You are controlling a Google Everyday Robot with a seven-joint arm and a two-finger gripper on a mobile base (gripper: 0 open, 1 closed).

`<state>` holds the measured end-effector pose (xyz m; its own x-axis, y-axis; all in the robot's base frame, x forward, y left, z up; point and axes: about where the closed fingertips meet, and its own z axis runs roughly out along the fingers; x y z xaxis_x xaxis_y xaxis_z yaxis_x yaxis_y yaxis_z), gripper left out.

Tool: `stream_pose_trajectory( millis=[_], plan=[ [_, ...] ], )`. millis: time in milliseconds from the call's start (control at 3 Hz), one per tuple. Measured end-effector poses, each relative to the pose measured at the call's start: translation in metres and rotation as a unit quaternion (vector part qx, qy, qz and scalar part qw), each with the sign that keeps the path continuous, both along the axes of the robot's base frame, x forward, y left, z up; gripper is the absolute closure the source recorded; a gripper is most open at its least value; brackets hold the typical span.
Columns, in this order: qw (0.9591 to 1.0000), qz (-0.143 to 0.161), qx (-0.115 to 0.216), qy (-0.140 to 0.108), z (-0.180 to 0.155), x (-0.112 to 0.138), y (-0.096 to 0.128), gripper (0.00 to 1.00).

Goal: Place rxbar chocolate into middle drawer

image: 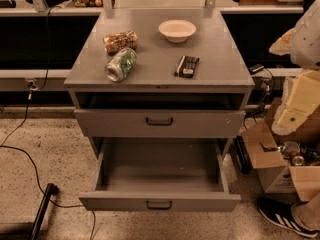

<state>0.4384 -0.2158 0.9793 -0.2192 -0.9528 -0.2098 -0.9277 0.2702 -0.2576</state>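
Note:
The rxbar chocolate (186, 66), a flat black bar with pale label marks, lies on the grey cabinet top (220, 59), right of centre near the front edge. The middle drawer (160, 200), the lowest one, is pulled open and its grey inside shows nothing in it. The like drawer above it (159, 122) is closed. My gripper (296, 109) shows as pale, cream-coloured parts at the right edge, to the right of the cabinet and well apart from the bar.
On the top there are also a can on its side (120, 64), a tan crinkly snack packet (120, 41) and a white bowl (177, 30). A cardboard box (270, 166) with cans and a shoe (281, 215) are at the lower right. A cable and a black pole (42, 209) lie on the floor at the left.

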Motion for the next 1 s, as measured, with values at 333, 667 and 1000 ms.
stream_pose_trajectory(
  millis=[333,667,1000],
  plan=[
    [1.0,0.0,0.0,-0.001,0.0,0.0,0.0,0.0],
    [0.9999,0.004,0.011,-0.007,-0.01,0.038,0.008,0.0],
    [0.9997,0.005,0.02,-0.01,-0.022,0.096,0.016,0.0]
  ],
)
